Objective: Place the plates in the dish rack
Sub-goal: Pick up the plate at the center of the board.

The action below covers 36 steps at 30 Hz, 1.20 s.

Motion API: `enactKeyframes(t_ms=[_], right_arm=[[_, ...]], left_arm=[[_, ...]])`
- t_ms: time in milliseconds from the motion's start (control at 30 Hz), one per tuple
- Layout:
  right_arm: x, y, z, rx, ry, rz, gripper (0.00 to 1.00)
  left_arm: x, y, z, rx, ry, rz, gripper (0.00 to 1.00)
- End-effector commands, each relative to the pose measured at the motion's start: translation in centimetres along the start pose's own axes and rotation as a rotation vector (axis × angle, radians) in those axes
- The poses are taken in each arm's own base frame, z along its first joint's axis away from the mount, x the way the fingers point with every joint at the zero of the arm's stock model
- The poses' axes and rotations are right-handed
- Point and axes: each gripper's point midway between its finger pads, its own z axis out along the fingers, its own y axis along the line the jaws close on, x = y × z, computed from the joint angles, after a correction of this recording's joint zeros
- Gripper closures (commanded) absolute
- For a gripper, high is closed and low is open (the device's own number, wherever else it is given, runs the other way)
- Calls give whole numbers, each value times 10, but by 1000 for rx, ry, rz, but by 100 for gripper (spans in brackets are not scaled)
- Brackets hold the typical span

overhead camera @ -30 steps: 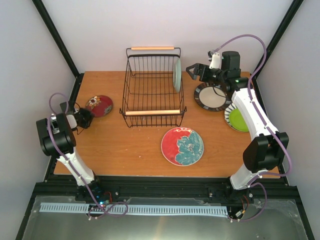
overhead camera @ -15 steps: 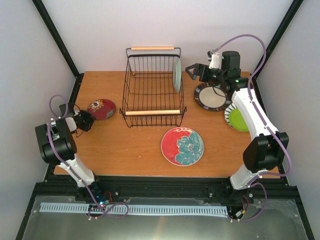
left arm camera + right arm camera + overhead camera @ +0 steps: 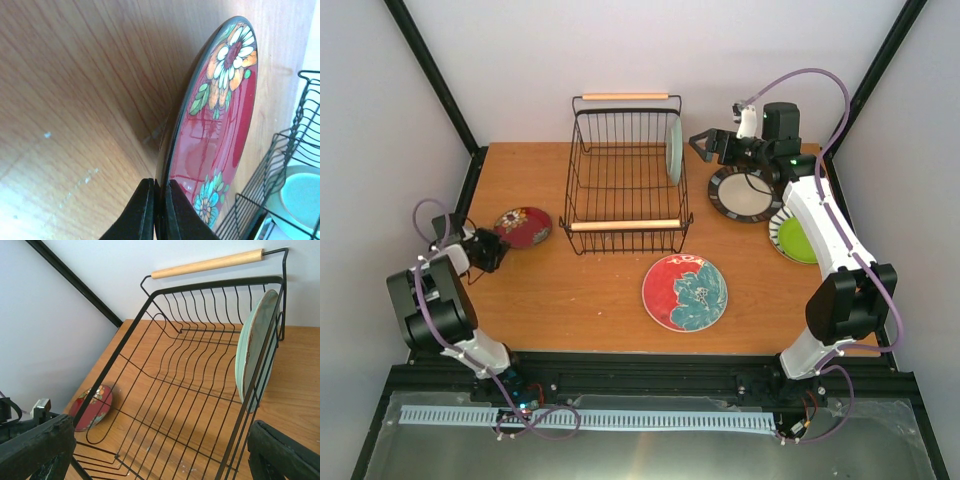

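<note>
Left gripper [image 3: 488, 249] was pressed tight on the near rim of the small dark red floral plate [image 3: 523, 226]. The wrist view showed both fingers [image 3: 144, 210] pinching that thin edge, with the plate's face [image 3: 220, 115] tipped up and running straight away from the jaws. The coming move turned on one relation: the dish rack [image 3: 575, 180] lay just beyond the plate's far edge, to the right of the left gripper and a little farther back, so the plate already pointed roughly at the rack's left wall and would have to go up and over it. The left arm was plainly the nearer one. The right gripper [image 3: 703, 147] hung at the rack's far right corner, jaws spread wide and holding nothing, looking down past the mint green plate [image 3: 252, 345] that stood on edge against the right wall inside the rack. Three more plates lay flat on the table [image 3: 570, 290]: the red one with the teal flower [image 3: 685, 291] in front of the rack, and the black-rimmed cream plate [image 3: 745, 195] and the lime green plate [image 3: 795, 238] under the right arm, which cut across both. Whether the floral plate's far rim touched the wood could not be told — and no sixth plate could be made out.
</note>
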Motion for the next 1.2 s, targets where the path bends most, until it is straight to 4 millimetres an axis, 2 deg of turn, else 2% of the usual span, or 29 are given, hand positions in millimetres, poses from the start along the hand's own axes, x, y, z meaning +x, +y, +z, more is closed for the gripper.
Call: enactKeyframes(t_ms=[0,167,300,433,567,967,1167], right_arm=[[0,0,-3,-11,4,-28,7],[4,4,-5,-21,8,-26,7],[8,11,-5,-38,16,-39,7],[12,20,-4,-53,24,-63,7],[12,24,-6,-54,26,-77,7],[12,39,-9,-74,34,-124,7],[20,72,5,-143,64,-196,7]], left_arm=[[7,-25,-21,98,0,56,99],[21,-25,-33,117,5,62,99],[38,-16,-45,103,18,57,99],[43,-20,-54,114,17,65,99],[40,-33,-65,131,0,86,99],[9,-80,-102,205,-103,136,99],[-3,-108,-113,263,-114,134,99]])
